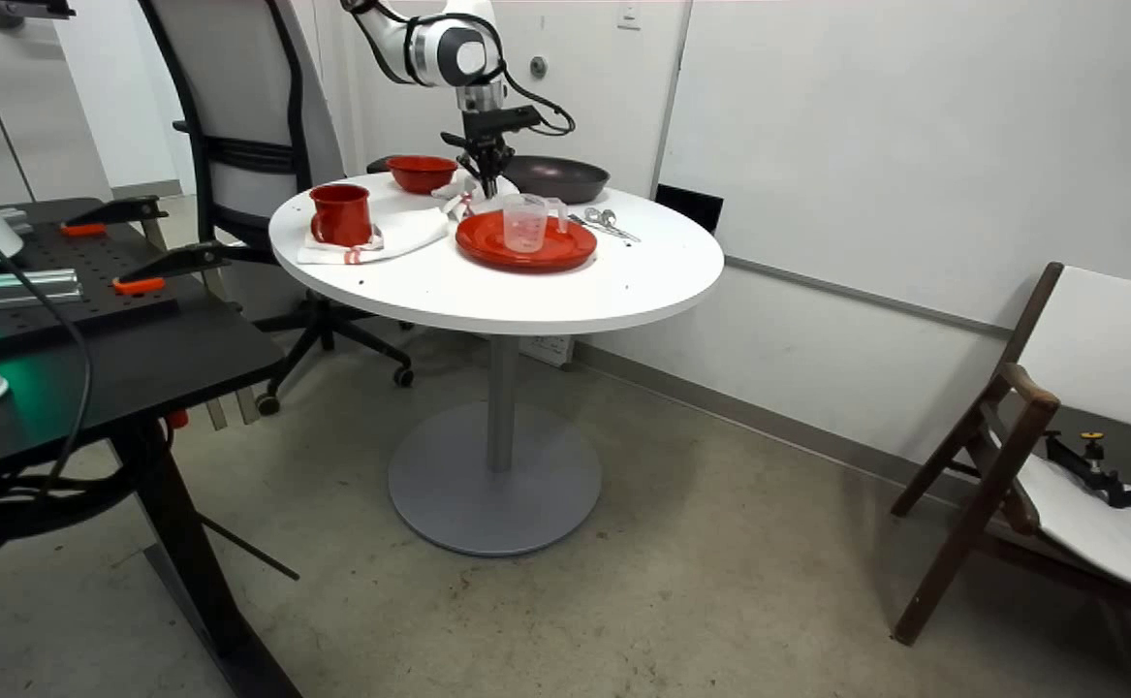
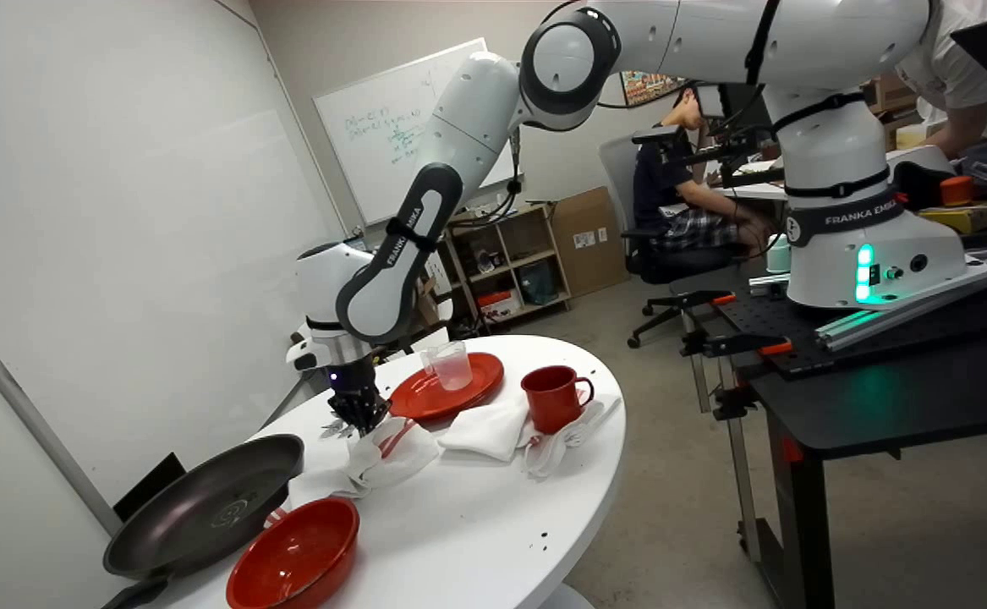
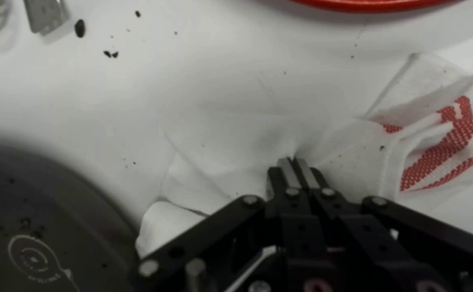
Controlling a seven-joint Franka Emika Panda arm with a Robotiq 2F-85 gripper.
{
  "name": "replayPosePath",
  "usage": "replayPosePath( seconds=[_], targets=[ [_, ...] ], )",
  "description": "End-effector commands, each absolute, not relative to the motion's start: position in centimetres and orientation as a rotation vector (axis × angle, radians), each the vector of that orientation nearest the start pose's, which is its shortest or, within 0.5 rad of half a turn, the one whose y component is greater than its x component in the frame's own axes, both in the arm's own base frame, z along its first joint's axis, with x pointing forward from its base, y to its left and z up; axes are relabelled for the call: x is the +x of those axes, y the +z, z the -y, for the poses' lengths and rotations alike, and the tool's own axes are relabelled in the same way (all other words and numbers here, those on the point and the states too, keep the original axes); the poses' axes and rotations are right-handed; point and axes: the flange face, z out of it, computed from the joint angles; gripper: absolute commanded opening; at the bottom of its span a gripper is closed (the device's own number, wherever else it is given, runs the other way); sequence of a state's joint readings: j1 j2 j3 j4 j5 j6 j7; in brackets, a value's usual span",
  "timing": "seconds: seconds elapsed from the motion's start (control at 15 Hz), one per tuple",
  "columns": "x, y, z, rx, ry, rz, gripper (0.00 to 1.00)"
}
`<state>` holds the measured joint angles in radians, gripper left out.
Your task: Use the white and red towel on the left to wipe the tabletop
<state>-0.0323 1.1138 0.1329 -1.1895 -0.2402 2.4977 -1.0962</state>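
Note:
My gripper [image 3: 294, 160] is shut on the white and red towel [image 3: 439, 158]; in the wrist view, creases in the cloth run together at the fingertips. The towel lies crumpled on the round white tabletop [image 1: 410, 291], its red stripes folded over to the right of the fingers. In an exterior view, the gripper [image 2: 366, 431] points down at the towel [image 2: 396, 461] between the pan and the plates. Part of the cloth is hidden behind the fingers. Dark crumbs [image 3: 80, 28] dot the tabletop, and a few specks sit on the towel.
A dark pan [image 3: 37, 211] stands close beside the gripper, with a red bowl [image 2: 298, 550] near it. Red plates [image 1: 526, 254] carry a clear measuring cup [image 1: 524, 228]. Metal utensils [image 1: 606, 223] lie beyond. A red mug [image 2: 554, 397] rests on another white cloth [image 2: 489, 427].

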Motion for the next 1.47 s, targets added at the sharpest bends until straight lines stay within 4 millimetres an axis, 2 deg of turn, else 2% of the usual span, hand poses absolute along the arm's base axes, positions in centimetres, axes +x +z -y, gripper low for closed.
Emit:
replayPosePath(
  seconds=[0.0, 0.2, 0.53, 0.87, 1.4],
  targets=[
    [78.3, 11.8, -4.6, -2.597, -0.276, 2.059, 0.0],
    [78.6, 11.2, -4.3, -2.595, -0.286, 2.063, 0.0],
    [76.2, 6.4, -5.6, -2.574, -0.215, 1.888, 0.0],
    [73.4, 7.3, -7.3, -2.689, -0.179, 1.546, 0.0],
    [67.0, 7.7, -10.2, -2.694, -0.038, 1.306, 0.0]
  ],
)
